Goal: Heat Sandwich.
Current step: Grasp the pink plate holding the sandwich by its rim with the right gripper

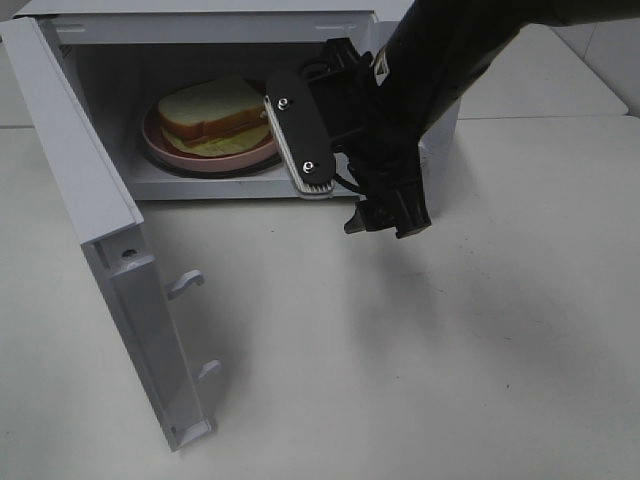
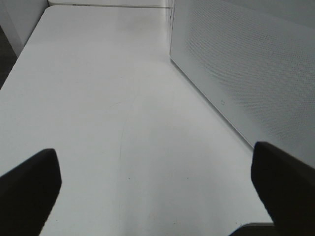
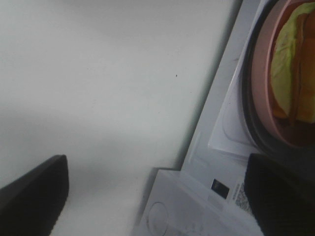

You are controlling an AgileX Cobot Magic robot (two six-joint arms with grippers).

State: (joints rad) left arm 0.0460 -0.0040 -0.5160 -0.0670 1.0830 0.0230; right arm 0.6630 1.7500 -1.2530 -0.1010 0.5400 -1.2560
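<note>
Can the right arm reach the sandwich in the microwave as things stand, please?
Probably yes: the door stands wide open, the right gripper, fingers apart, hangs at the microwave opening, and nothing shows between it and the sandwich.

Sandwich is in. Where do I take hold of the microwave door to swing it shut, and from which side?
Take the door at its free edge, clear of the latch hooks, coming from its outer face with the open left hand. It stands wide open, hinged at the cavity's left, so that edge likely gives most leverage; the hooks jut inward and could snag.
</note>
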